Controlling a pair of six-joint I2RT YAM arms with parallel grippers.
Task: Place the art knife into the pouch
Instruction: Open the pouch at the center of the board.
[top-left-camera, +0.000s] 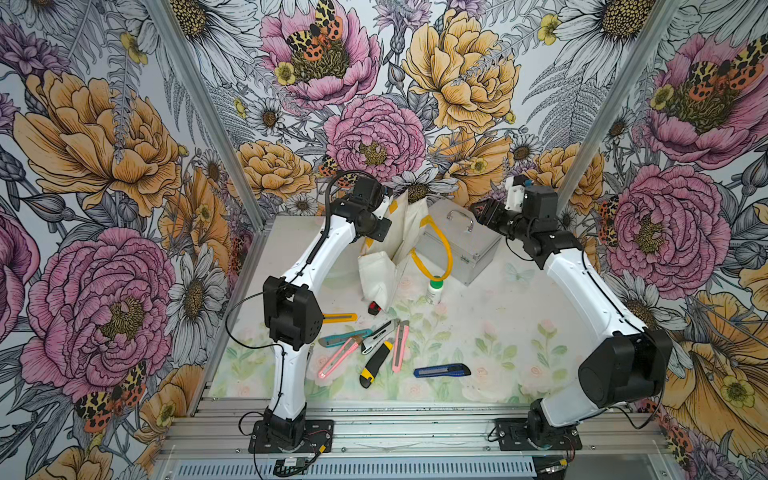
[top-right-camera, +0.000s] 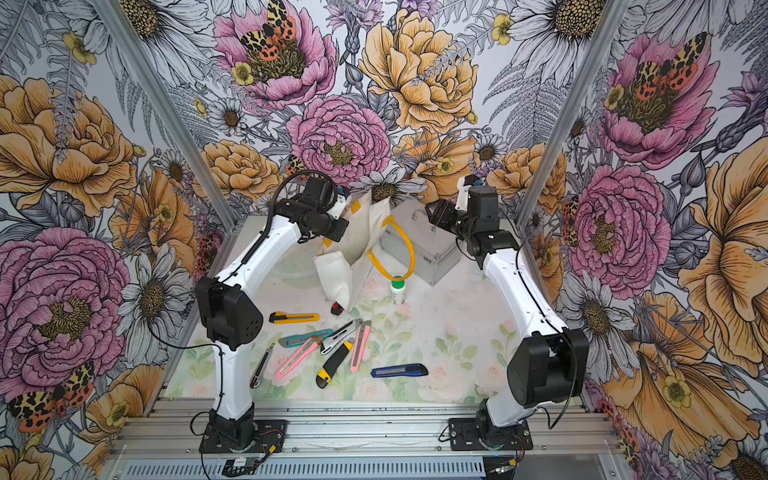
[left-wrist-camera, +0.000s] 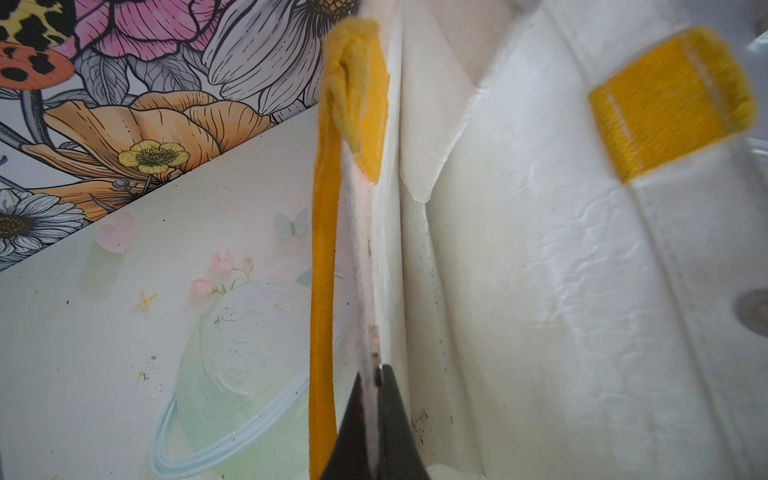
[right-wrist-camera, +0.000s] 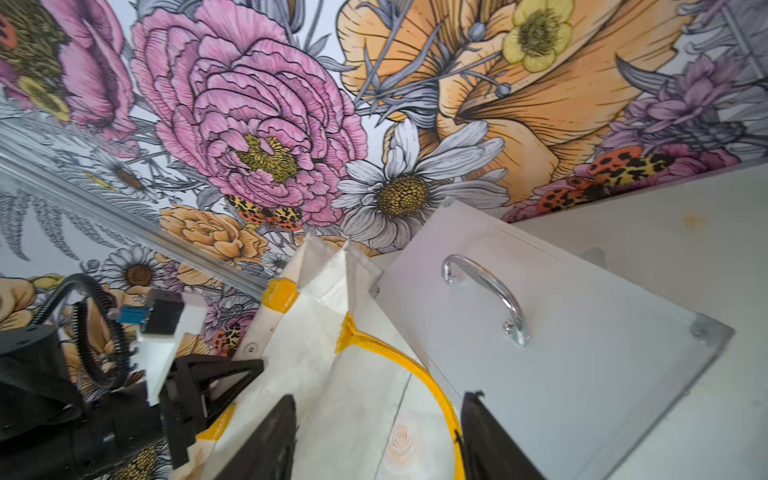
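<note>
The white pouch (top-left-camera: 382, 274) (top-right-camera: 336, 270) stands upright at the back of the table, with its mouth spread. My left gripper (top-left-camera: 390, 208) (left-wrist-camera: 376, 374) is shut on the pouch's fabric rim (left-wrist-camera: 519, 291), beside one yellow handle strap (left-wrist-camera: 322, 291). My right gripper (top-left-camera: 484, 215) (right-wrist-camera: 378, 415) hangs open and holds nothing, above the pouch's other side (right-wrist-camera: 332, 353) and its yellow loop handle (right-wrist-camera: 415, 365). Several art knives lie loose near the front, among them a blue one (top-left-camera: 441, 370), a black-and-yellow one (top-left-camera: 376, 361) and a pink one (top-left-camera: 400, 345). The pouch's bottom is hidden.
A silver metal case (top-left-camera: 457, 245) (right-wrist-camera: 582, 353) with a chrome handle stands to the right of the pouch. A white bottle with a green cap (top-left-camera: 434, 291) and a small red-and-black object (top-left-camera: 375, 308) sit at the pouch's foot. Flowered walls close in three sides.
</note>
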